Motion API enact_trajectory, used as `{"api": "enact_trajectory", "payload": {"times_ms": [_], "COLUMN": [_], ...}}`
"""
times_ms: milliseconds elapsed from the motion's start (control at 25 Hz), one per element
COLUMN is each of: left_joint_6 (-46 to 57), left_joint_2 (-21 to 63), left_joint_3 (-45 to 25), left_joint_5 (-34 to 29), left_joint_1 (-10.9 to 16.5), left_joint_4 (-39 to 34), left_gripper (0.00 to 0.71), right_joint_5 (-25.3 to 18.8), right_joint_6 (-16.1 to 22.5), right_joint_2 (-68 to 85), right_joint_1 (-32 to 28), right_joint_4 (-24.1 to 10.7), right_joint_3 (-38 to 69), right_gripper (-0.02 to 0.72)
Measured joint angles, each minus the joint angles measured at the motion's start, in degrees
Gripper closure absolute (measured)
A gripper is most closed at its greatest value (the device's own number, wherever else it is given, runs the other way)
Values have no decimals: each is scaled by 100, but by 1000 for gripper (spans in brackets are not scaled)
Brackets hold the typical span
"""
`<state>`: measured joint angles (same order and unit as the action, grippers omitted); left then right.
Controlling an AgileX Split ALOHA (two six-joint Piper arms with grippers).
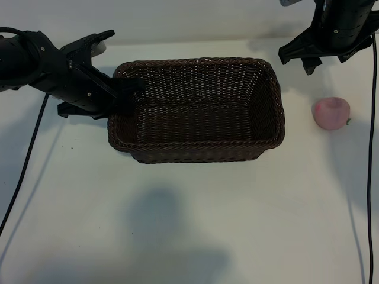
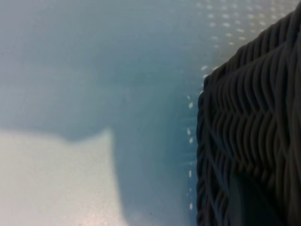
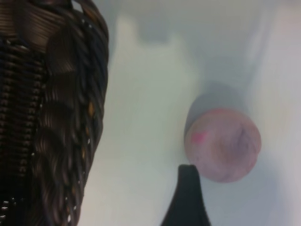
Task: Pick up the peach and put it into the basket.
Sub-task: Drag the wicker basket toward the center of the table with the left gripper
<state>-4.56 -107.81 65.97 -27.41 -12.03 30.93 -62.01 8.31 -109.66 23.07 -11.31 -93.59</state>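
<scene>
The peach (image 1: 331, 112), small and pale pink, lies on the white table to the right of the basket (image 1: 269, 89); the right wrist view shows the peach (image 3: 225, 145) as well. My right gripper (image 1: 312, 59) hangs open behind it, near the back right corner, holding nothing. One dark fingertip (image 3: 188, 188) shows just beside the peach, apart from it. The basket is dark-brown wicker and holds nothing. My left gripper (image 1: 123, 94) is at the basket's left end, its fingers closed across the rim. The left wrist view shows the basket's woven wall (image 2: 254, 122) and bare table.
The white table (image 1: 189, 225) stretches wide in front of the basket. Black cables (image 1: 26, 160) run down the left and right edges. A strip of bare table separates the peach from the basket's right wall (image 3: 56, 117).
</scene>
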Motion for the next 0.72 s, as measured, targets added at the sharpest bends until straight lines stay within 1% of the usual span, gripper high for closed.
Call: {"api": "enact_trajectory", "payload": {"times_ms": [80, 160, 280, 400, 520, 720], "left_joint_6": [5, 9, 20, 20, 26, 33], "left_joint_2": [0, 0, 0, 36, 223, 645], "left_joint_3": [0, 6, 6, 6, 11, 17], "left_joint_5": [0, 0, 0, -29, -164, -653], "left_joint_1": [0, 0, 0, 0, 6, 40], "left_joint_4": [58, 82, 108, 108, 61, -241], "left_gripper": [506, 414, 294, 211, 174, 164], "right_joint_5": [0, 0, 0, 0, -5, -16], "right_joint_6": [0, 0, 0, 0, 0, 0], "right_joint_2": [0, 0, 0, 0, 0, 0], "right_joint_1": [0, 0, 0, 0, 0, 0], "right_joint_4": [0, 0, 0, 0, 0, -5], "right_joint_3": [0, 0, 0, 0, 0, 0], "right_gripper": [147, 147, 147, 147, 147, 147]}}
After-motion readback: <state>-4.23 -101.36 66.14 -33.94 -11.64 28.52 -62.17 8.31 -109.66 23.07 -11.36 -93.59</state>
